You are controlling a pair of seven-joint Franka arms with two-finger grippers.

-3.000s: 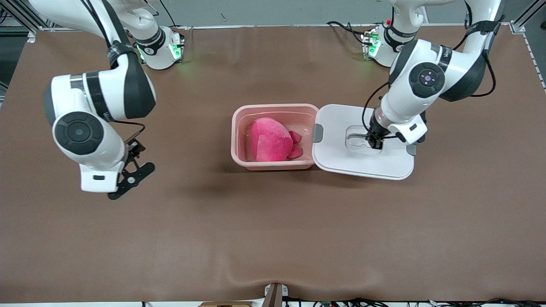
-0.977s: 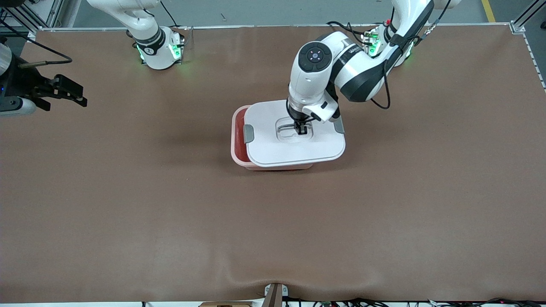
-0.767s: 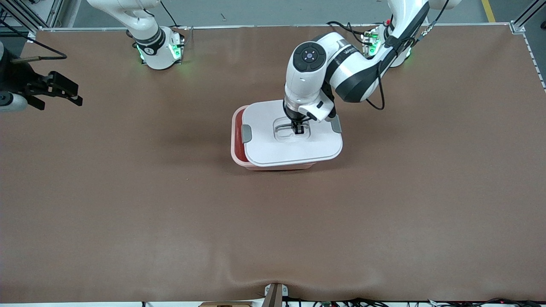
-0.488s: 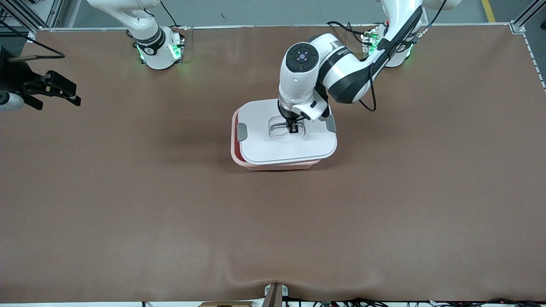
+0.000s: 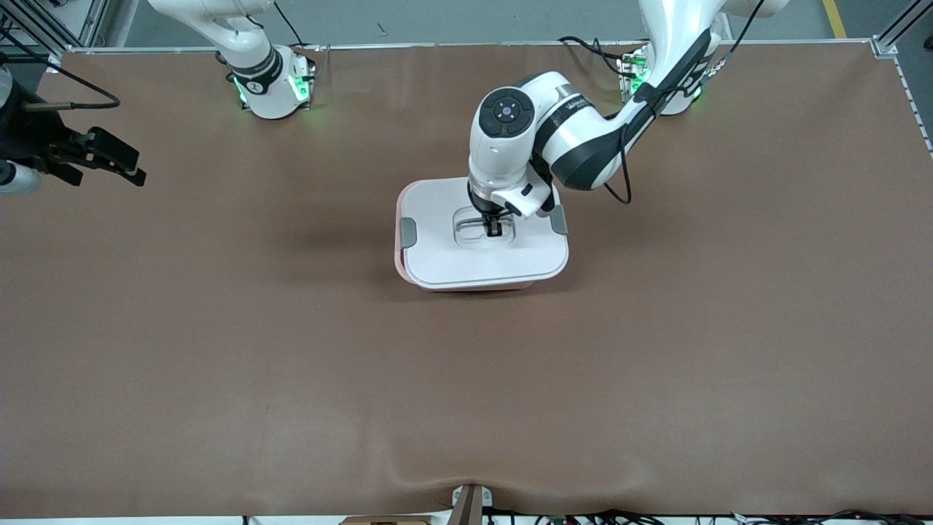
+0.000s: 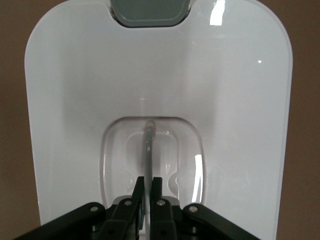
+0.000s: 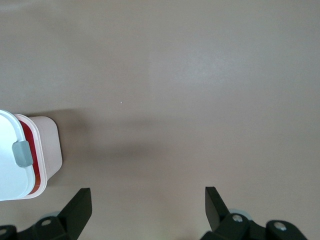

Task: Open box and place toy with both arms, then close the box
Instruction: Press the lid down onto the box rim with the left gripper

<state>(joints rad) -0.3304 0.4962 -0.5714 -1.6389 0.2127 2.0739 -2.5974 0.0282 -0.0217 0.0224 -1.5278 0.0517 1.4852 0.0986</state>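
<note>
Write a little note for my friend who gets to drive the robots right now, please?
Left hand: shut on the thin grey handle of the white plastic lid, over the pink translucent tub.
Right hand: open, empty, waiting above the right arm's end of the brown table.
Done: lid sits almost square over the tub; a sliver of red shows under its rim.
Left: seat the lid, let go, check the grey side clips.

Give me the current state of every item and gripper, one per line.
box: upright on the table, covered by the lid.
lid: over the box, held by its handle; whether fully seated cannot be told.
toy: hidden under the lid.
left gripper: shut on the lid's handle.
right gripper: open, waiting at the right arm's end of the table.
</note>
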